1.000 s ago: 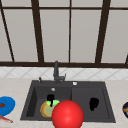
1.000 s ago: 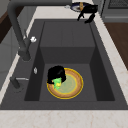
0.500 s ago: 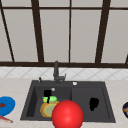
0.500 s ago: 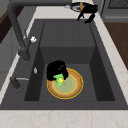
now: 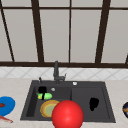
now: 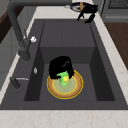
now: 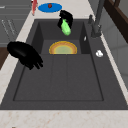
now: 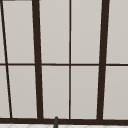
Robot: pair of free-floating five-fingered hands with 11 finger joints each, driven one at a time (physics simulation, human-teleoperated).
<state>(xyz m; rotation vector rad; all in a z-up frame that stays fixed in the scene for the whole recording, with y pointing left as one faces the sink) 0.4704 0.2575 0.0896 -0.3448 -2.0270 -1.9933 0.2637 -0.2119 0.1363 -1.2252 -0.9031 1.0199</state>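
Left hand point(image 5: 42, 90) is clamped on your green object point(image 5: 45, 96), lifted clear with the yellow plate point(image 5: 48, 108) right below it; not set down yet. Right hand point(image 5: 93, 103) idles, fingers relaxed.

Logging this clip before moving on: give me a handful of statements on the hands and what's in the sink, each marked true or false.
1. The left hand is curled round a green object. True.
2. A yellow-rimmed plate lies in the sink basin. True.
3. The right hand holds the plate. False: it holds nothing, fingers relaxed, over the sink's shallower right half.
4. The blue plate sits inside the sink. False: it rests on the counter to the left.
5. A window stands behind the faucet. True.
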